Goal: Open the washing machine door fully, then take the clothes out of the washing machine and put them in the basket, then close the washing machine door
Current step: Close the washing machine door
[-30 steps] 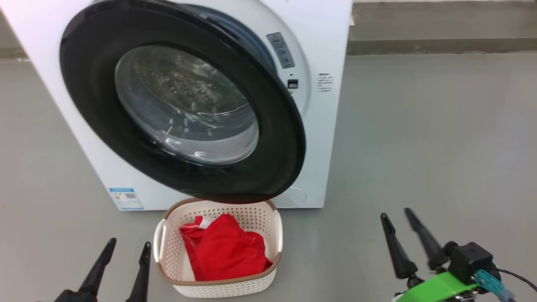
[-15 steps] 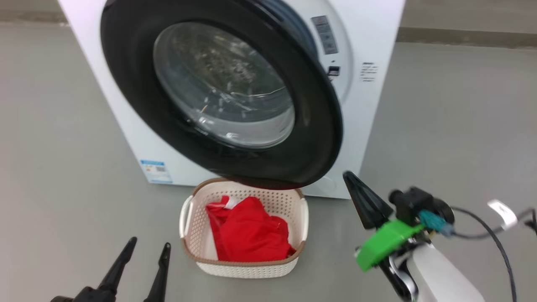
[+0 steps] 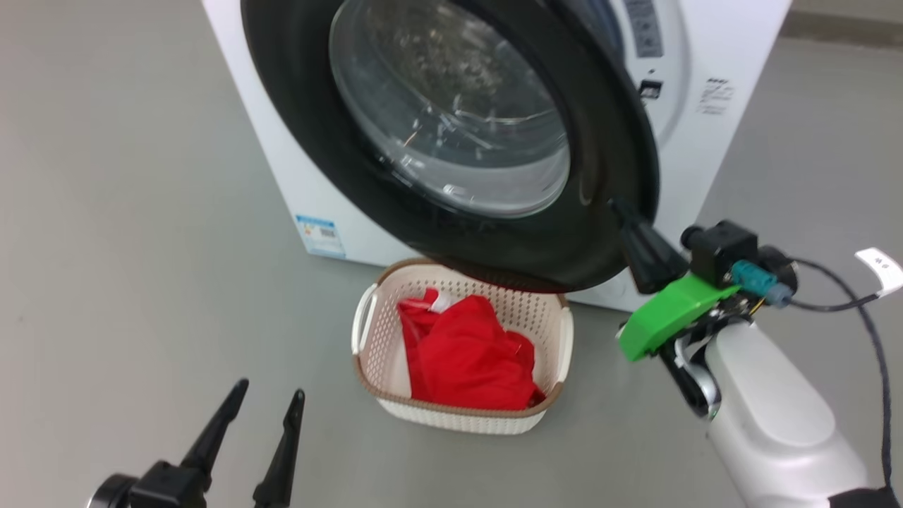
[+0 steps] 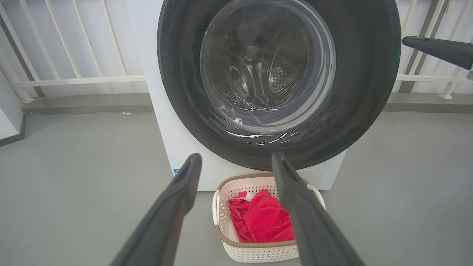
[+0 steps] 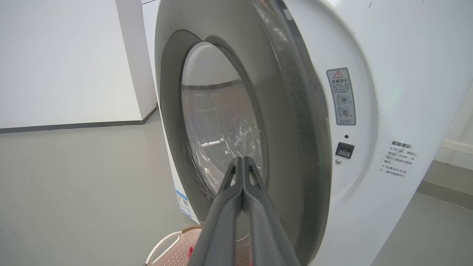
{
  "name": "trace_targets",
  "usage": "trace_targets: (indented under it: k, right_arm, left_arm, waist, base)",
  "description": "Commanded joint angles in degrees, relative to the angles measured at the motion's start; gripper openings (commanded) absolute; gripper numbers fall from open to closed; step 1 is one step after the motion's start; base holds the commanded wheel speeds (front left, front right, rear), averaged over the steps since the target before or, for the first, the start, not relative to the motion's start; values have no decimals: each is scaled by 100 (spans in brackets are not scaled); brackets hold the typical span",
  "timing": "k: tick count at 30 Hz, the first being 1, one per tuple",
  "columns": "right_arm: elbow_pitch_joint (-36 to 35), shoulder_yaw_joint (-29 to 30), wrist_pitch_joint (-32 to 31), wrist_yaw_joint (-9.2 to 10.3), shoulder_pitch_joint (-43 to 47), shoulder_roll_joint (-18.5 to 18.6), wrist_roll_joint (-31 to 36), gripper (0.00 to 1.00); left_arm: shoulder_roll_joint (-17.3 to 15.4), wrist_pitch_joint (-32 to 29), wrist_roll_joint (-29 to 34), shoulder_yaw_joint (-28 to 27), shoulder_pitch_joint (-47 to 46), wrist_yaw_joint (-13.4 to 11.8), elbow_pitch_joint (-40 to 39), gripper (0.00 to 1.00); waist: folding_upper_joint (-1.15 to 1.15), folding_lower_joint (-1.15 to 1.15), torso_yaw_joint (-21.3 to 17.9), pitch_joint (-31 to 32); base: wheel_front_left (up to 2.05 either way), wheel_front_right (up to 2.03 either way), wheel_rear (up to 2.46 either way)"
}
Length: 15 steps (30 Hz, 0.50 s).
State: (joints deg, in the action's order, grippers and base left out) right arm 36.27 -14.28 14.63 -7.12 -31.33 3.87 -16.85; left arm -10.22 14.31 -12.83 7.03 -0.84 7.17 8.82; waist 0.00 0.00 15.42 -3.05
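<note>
Head view, centre: we see the basket (image 3: 458, 422) holding red clothes (image 3: 469, 360). Our right fingers (image 3: 645, 250), pressed together and empty, reach the door (image 3: 607, 141) rim. Our left fingers (image 3: 215, 427) are spread at lower left.

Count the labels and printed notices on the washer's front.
3. A blue sticker at the lower left corner, a grey warning label beside the opening, and a printed text block lower right of it. The washing machine door covers part of the front, so more may be hidden.

A bare, lab-like laundry corner: a lone washing machine (image 3: 695, 176) on grey floor (image 3: 127, 212), white railing (image 4: 81, 79) behind.
</note>
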Motion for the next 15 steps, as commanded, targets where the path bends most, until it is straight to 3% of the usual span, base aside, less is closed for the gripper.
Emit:
trace_targets:
  k: [1, 15]
  right_arm:
    - [-67, 41, 37, -36, -253, -38, 149, 0]
    - [-62, 621, 37, -36, -1141, 78, 673, 0]
  left_arm:
    - [-75, 69, -80, -187, -345, 32, -129, 100]
    - [33, 69, -177, -4, -750, 32, -157, 100]
  waist:
    - [0, 0, 228, -277]
    - [0, 0, 391, -1046]
  base:
    - [0, 0, 0]
    - [0, 0, 0]
